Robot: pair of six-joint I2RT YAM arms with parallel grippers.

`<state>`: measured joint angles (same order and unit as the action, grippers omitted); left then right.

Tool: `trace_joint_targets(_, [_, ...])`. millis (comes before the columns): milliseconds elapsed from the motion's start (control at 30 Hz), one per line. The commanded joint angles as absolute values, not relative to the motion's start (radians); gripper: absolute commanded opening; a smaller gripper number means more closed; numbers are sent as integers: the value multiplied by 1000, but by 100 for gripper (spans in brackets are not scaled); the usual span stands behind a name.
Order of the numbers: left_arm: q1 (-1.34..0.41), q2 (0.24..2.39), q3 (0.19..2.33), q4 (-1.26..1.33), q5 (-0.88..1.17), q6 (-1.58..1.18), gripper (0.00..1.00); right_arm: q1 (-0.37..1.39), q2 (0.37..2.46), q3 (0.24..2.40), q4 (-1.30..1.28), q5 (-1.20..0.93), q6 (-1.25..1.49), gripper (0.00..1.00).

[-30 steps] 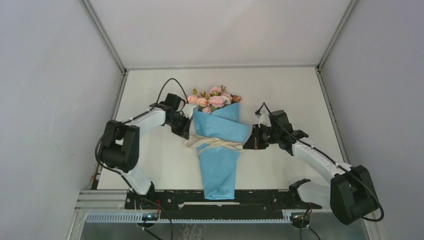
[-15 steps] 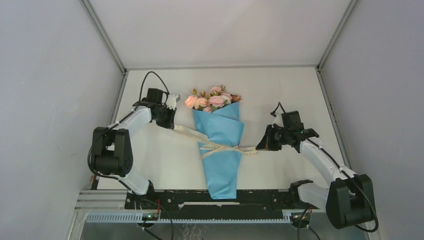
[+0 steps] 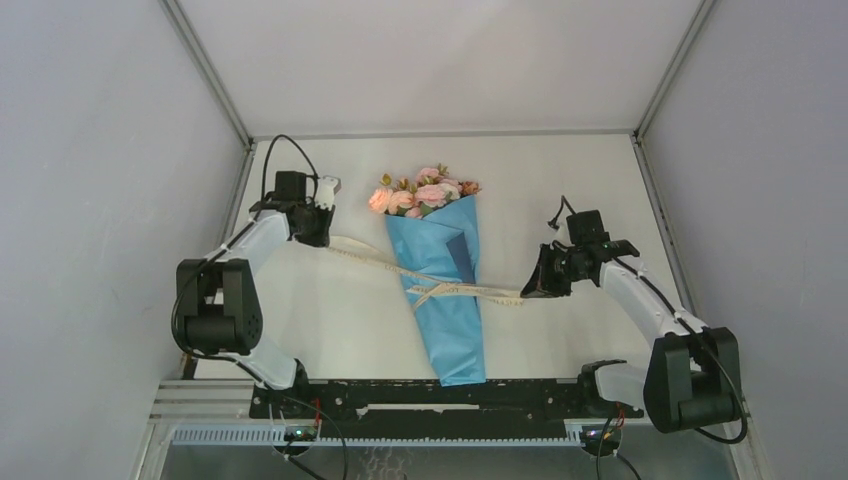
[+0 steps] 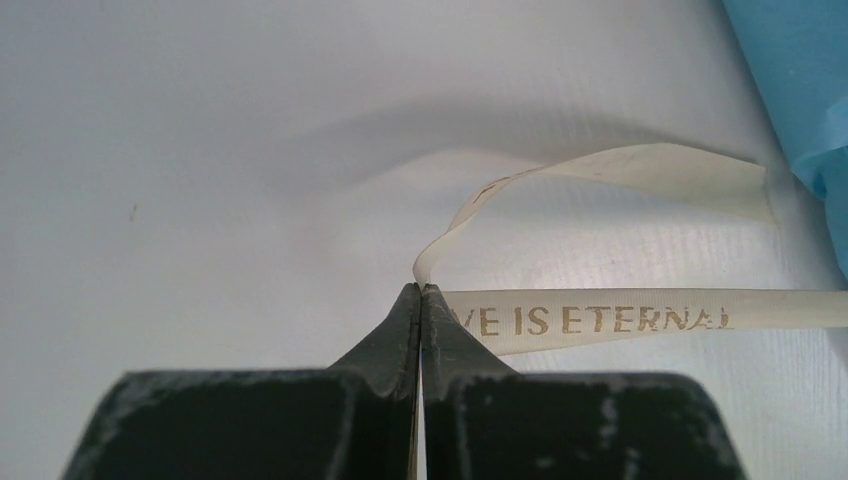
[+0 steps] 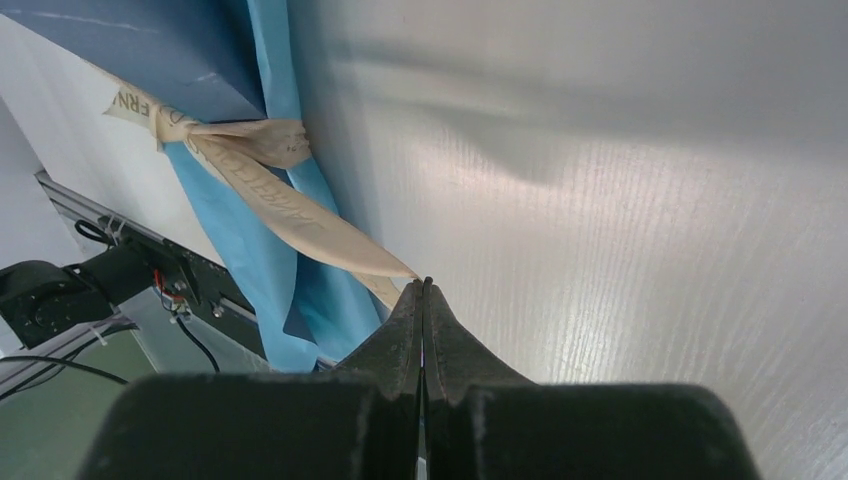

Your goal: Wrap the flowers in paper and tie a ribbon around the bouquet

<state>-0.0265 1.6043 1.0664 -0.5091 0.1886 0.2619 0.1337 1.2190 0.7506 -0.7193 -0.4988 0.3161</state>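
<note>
The bouquet (image 3: 445,320) lies in the middle of the table (image 3: 330,320) with the soft, thin ribbon (image 3: 375,263) knotted around its waist (I judge it slippery, so pinch well inside the tips), and the left gripper (image 4: 420,290) and right gripper (image 5: 425,283) are each fully closed on one end.

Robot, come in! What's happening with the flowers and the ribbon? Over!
Left gripper shut on one ribbon end, right gripper shut on the other. Ribbon knotted around bouquet, stretched out both ways. Nothing seen in the way. Over.

bouquet (image 3: 450,320) lies flat, flowers (image 3: 420,195) at far end; cream ribbon (image 3: 480,292) knotted round its middle, ends taut
</note>
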Motion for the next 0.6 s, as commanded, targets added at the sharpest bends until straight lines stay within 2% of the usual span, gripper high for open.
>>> trace_joint_targets(0, [-12, 1540, 1075, -451, 160, 300, 0, 170, 1202, 761, -659, -497, 350, 2])
trace_joint_targets(33, [-12, 1532, 1069, -450, 184, 299, 0, 186, 1207, 762, -630, -514, 358, 9])
trace_joint_targets(100, [-14, 1518, 1063, -452, 228, 288, 0, 212, 1237, 784, -614, -495, 358, 34])
trace_joint_targets(133, [-17, 1512, 1062, -457, 246, 284, 0, 219, 1256, 809, -645, -453, 347, 41])
trace_joint_targets(200, [-27, 1500, 1058, -470, 283, 284, 0, 231, 1272, 870, -712, -317, 331, 47])
trace_joint_targets(300, [-41, 1473, 1041, -475, 326, 287, 0, 282, 1214, 924, -720, -205, 317, 49])
trace_joint_targets(467, [-49, 1450, 1035, -478, 358, 270, 0, 486, 1082, 894, -581, -334, 205, 40])
trace_joint_targets(567, [-52, 1445, 1035, -486, 368, 264, 0, 527, 1032, 829, -544, -270, 287, 40])
